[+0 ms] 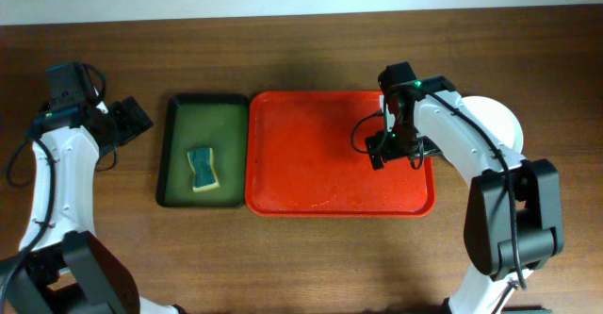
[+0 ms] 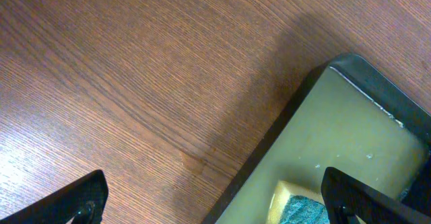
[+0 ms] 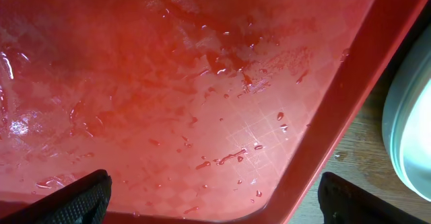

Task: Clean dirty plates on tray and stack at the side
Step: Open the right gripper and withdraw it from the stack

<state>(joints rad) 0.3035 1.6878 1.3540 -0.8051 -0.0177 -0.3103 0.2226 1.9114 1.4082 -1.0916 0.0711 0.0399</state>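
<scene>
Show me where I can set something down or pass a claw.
The red tray is bare but wet, apart from the right claw over its right end. Bare table runs in front of both trays. Crowded: the plates at the red tray's right edge, the sponge in the green tray.

The overhead view looks straight down on the whole bench (image 1: 301, 267). The left wrist view hangs close over bare wood and a corner of the dark green tray (image 2: 279, 133). The right wrist view sits close over a corner of the red tray (image 3: 343, 109). Overhead shows both trays.
</scene>
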